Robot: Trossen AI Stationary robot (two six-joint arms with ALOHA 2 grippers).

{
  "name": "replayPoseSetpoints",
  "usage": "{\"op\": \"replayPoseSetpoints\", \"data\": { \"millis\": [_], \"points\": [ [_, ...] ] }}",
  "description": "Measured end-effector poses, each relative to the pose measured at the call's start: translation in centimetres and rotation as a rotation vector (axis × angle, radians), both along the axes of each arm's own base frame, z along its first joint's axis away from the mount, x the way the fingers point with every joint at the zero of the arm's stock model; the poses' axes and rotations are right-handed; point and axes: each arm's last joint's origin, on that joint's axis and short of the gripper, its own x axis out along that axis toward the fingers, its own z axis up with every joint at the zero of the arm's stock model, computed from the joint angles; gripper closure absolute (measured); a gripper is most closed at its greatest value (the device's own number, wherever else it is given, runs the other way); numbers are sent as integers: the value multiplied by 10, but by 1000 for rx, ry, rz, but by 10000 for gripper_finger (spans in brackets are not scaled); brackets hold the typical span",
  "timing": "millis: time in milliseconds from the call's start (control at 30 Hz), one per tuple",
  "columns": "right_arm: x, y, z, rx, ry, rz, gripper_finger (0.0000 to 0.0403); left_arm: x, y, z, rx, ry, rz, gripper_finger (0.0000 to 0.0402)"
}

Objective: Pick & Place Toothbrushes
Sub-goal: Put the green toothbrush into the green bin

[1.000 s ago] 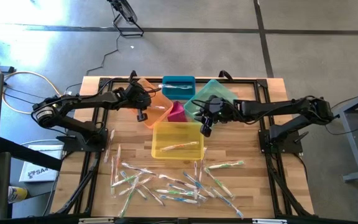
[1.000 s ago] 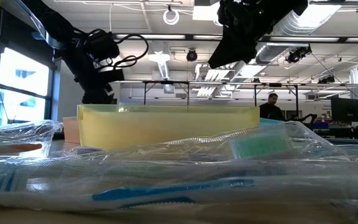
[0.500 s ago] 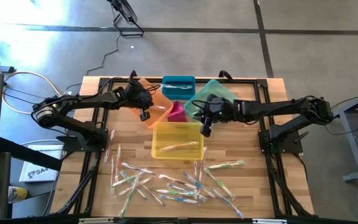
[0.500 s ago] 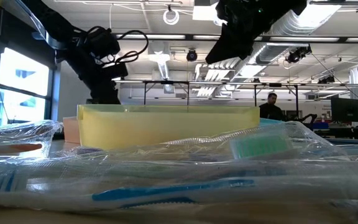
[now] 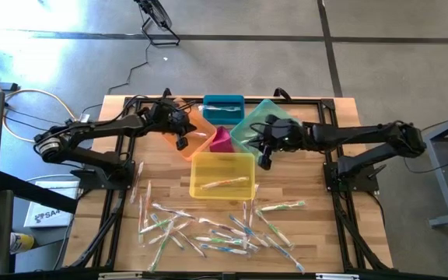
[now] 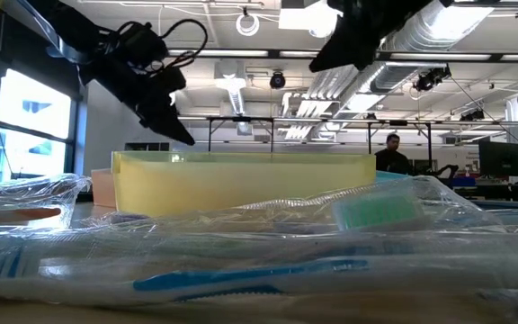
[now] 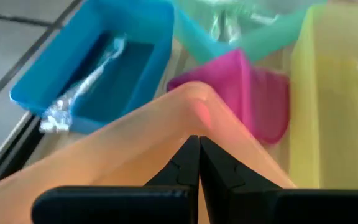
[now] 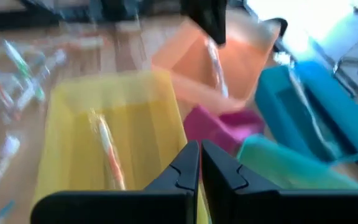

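Note:
Many wrapped toothbrushes (image 5: 216, 229) lie scattered on the near part of the wooden table. One lies flat in the yellow bin (image 5: 222, 184), one in the blue bin (image 7: 86, 81) and one in the orange bin (image 8: 215, 65). My left gripper (image 5: 181, 143) hangs shut over the orange bin (image 5: 193, 128), with nothing between its fingers (image 7: 199, 152). My right gripper (image 5: 265, 161) is shut and empty too. It hangs above the teal bin, beside the magenta bin (image 8: 216, 127).
Five translucent bins cluster at the table's middle and far side: orange, blue (image 5: 224, 109), teal (image 5: 264, 117), magenta (image 5: 221, 140) and yellow (image 5: 208, 167). A black frame runs along the table's edges (image 5: 341, 187). In the low view a person (image 6: 392, 153) stands far behind the table.
Both grippers have risen above the bins. My left gripper has tipped from pointing steeply down to a shallower slant over the orange bin. My right gripper has shut on nothing. The toothbrushes have not moved.

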Motion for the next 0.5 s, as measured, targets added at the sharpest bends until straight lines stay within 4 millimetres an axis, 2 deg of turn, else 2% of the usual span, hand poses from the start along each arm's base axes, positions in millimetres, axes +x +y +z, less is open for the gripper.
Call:
{"op": "replayPoseSetpoints", "data": {
  "millis": [100, 167, 233, 500],
  "points": [
    [-14, 1, 2, -6, -41, 0, 394, -4, -4, 10, 26, -51, -11, 401],
    [-22, 2, 3, -8, -128, 1, 395, -11, -8, 14, 38, -86, -7, 401],
    [-36, 3, -9, -7, -148, -5, 398, -17, -12, 16, 58, -133, -8, 401],
    [-78, 7, -30, -13, -430, -5, 399, -46, -35, 29, 133, -377, -70, 401]
  ]
}}
